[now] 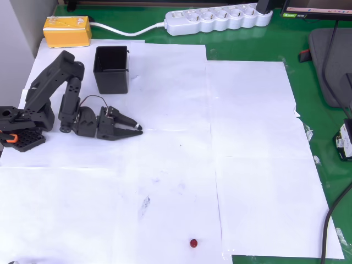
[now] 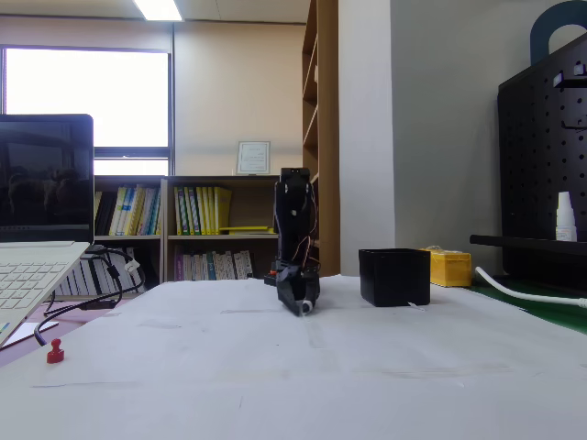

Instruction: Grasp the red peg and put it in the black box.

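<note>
Your gripper [image 1: 137, 130] has its fingers closed on nothing; the red peg [image 1: 193, 242] sits well ahead of the fingertips, likely light, hard, prone to roll — pinch its knob

Overhead we see the box [image 1: 111, 69] at upper left on the bench [image 1: 258, 33], tool [image 1: 136, 130] just below it, peg [image 1: 193, 242] well apart nr bottom edge, power strip [image 1: 217, 20] along top.
</note>
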Available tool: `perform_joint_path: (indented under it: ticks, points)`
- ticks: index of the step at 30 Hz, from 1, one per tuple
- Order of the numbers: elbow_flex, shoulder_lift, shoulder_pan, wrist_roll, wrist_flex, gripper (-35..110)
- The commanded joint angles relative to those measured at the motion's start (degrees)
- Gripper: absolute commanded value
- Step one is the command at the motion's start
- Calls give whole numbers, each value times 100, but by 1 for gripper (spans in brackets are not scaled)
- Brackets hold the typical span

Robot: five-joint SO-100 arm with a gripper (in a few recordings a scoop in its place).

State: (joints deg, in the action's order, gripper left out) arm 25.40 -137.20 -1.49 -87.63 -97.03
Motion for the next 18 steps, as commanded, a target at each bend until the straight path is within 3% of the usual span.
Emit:
perform_joint_path:
  ticks: [1,6,18]
  points:
    - [149,-211,-132,-26,-334,0]
    - [668,-940,-132,114,-1169,0]
    - [800,-721,-176,316,-958,3]
